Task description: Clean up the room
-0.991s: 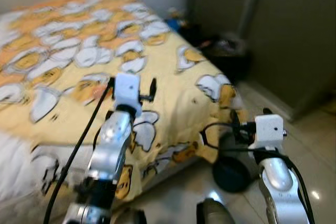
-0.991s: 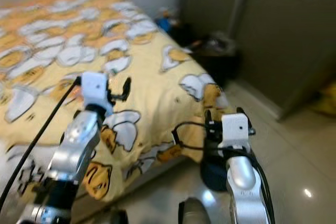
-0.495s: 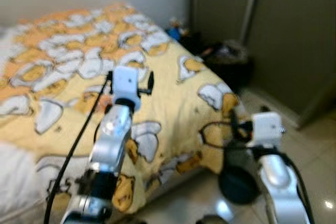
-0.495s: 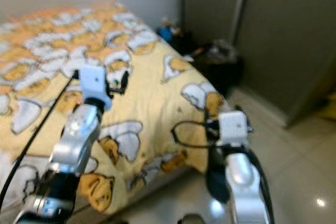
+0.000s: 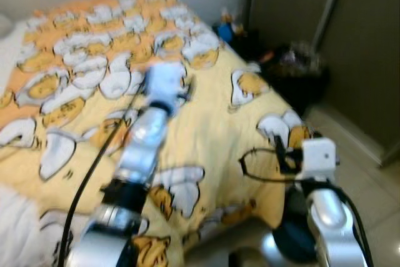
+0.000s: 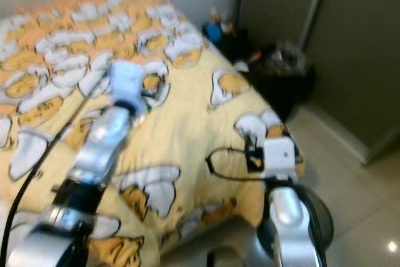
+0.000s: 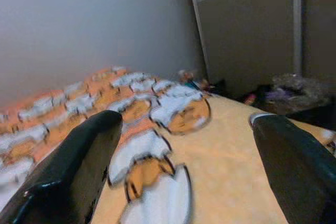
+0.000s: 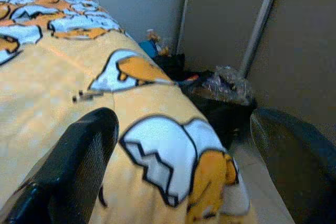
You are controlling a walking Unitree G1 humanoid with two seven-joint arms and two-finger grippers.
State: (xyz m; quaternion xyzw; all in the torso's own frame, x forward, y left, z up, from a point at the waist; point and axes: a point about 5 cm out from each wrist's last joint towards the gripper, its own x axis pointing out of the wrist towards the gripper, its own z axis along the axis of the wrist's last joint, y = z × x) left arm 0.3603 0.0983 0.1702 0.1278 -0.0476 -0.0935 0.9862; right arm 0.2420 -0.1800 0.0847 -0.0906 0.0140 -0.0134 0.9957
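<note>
Bed (image 5: 206, 129) is lying flat and bare; a cluttered black bin (image 5: 300, 79) is crowding the floor beside it.

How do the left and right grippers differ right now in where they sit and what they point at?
The left gripper reaches out over the patterned bedspread, well onto the bed; the right gripper sits by the bed's corner edge, nearer the floor. The left faces along the bed toward the wall; the right faces the dark bin beside the bed. Both are open and hold nothing.

left end effector (image 7: 184, 171) open; right end effector (image 8: 184, 166) open
</note>
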